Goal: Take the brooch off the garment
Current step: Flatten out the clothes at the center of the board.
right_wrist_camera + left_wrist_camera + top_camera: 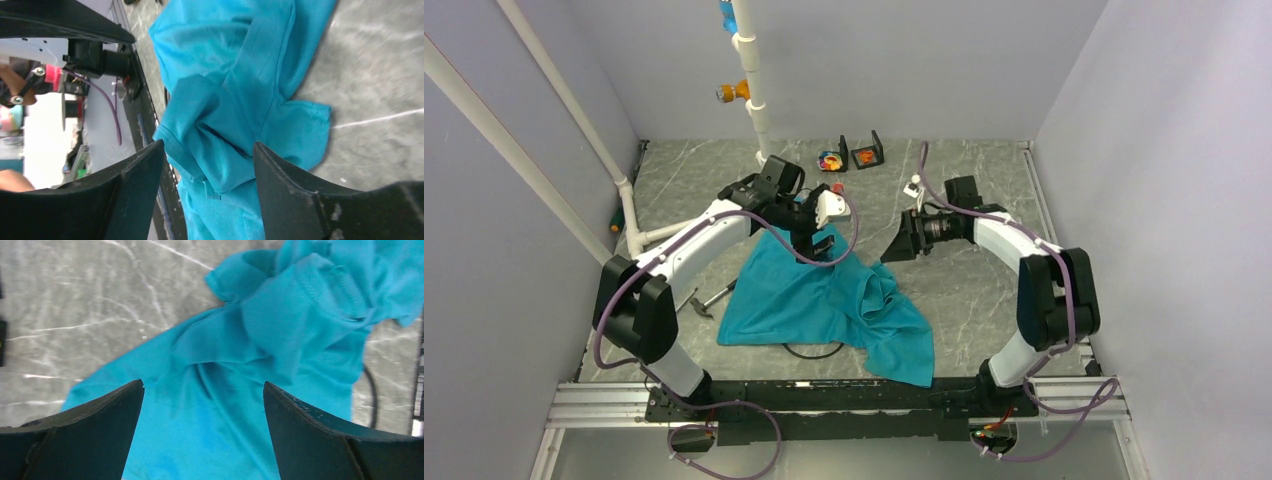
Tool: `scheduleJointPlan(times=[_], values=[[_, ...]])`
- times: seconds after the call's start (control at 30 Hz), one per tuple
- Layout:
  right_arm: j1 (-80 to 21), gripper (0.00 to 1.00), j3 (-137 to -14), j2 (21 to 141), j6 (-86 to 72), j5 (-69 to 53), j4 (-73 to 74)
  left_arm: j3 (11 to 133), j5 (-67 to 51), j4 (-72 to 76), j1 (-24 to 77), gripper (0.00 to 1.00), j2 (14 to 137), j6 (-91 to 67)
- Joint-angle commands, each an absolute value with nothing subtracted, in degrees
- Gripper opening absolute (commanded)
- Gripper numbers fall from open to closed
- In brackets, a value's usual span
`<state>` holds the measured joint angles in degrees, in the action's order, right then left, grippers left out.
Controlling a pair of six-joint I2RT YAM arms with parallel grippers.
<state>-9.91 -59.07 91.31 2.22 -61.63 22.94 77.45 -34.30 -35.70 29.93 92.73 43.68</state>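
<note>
The left end effector (812, 248) hangs over the far corner of the T-shirt (824, 300), its 2 fingers (100, 430) spread wide with nothing between them. The teal T-shirt lies crumpled on the grey marbled surface (984, 290), between the 2 arms. The right end effector (896, 247), near the bunched right side, has its fingers apart, pinching nothing. The brooch cannot be made out in any view.

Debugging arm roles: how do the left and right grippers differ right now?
Position: the left gripper is over the far edge of the garment; the right gripper is over its bunched right side. Opening: the left jaws look wider apart than the right jaws. Shared: both open, both empty, both pointed at the cloth.
</note>
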Motion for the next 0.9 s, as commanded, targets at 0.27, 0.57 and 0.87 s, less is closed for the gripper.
scheduleJointPlan(times=[0.27, 0.57, 0.87], values=[[-12.22, 0.54, -55.90, 97.33, 4.77, -63.93, 26.57, 70.67, -43.51, -29.60, 38.49, 0.84, 93.17, 34.39], [-12.31, 0.06, -56.46, 97.52, 8.90, -62.13, 30.91, 74.44, -41.25, -30.87, 44.55, 0.40, 97.09, 36.86], [-11.82, 0.00, -65.10, 91.81, 12.70, -60.45, 34.77, 65.79, -41.91, -39.61, 45.63, 0.00, 92.98, 46.75]])
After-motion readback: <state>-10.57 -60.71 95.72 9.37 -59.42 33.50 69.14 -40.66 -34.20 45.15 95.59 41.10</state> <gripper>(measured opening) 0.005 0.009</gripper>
